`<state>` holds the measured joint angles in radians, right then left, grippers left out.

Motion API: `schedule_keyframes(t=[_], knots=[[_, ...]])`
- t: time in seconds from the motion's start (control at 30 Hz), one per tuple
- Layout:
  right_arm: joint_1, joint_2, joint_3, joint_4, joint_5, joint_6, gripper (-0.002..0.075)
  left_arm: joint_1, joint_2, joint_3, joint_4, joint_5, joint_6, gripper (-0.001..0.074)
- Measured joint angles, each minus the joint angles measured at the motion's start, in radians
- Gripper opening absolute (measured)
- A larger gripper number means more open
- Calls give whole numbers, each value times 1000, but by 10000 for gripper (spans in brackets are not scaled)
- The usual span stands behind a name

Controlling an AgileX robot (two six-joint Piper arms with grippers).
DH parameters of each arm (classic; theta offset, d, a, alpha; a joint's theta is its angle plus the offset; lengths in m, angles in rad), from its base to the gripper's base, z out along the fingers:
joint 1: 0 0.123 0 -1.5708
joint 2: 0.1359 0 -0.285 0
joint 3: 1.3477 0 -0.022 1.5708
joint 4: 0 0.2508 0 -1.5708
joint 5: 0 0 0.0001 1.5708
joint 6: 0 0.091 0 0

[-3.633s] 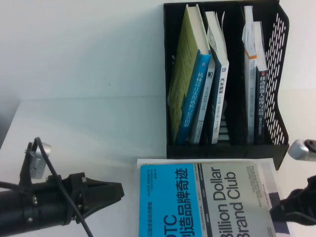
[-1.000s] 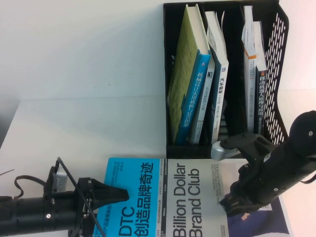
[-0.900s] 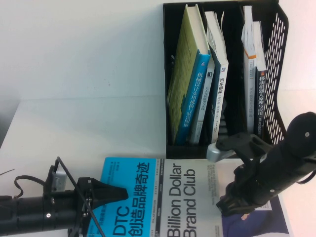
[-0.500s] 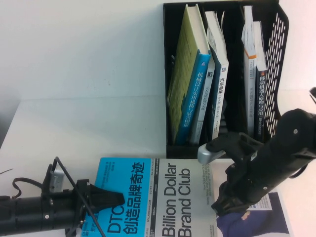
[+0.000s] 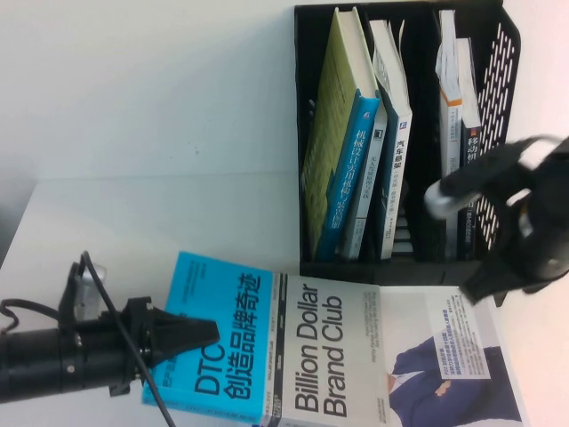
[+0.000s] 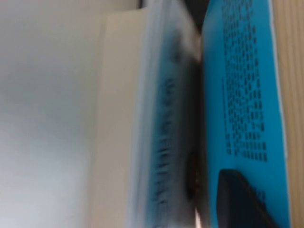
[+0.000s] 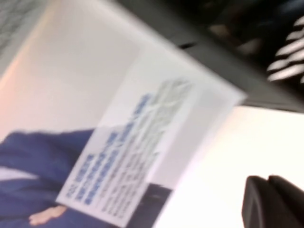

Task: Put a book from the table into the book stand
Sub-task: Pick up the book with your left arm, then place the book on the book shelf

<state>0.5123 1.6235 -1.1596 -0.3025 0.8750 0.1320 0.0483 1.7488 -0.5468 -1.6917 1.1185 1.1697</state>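
The left gripper (image 5: 206,336) has its fingers clamped over the blue edge of the book (image 5: 293,342), which overhangs the white worktop (image 5: 160,231) for pinching, below the book stand (image 5: 498,133); the right gripper (image 5: 484,289), fingers untellable, hangs clear beside the stand

The blue-and-grey book (image 5: 293,347) is held at six o'clock over the magazine, its blue edge tilted up; the black book stand (image 5: 404,133) stands upright at one o'clock.
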Motion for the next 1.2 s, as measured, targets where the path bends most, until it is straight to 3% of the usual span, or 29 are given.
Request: schedule_keyframes(t=[0.5, 0.67, 0.97, 1.2], knots=[[-12, -171, 0, -47, -86, 171, -2, 0, -465, -33, 99, -30, -251, 183], [-12, -163, 0, 66, -247, 166, -2, 0, -602, -179, 213, 0, -384, 183], [-27, -65, 0, 80, -480, 161, -2, 0, -707, -457, 367, 63, -612, 183], [-159, -37, 0, 85, -607, 256, -2, 0, -709, -577, 400, 72, -689, 183]])
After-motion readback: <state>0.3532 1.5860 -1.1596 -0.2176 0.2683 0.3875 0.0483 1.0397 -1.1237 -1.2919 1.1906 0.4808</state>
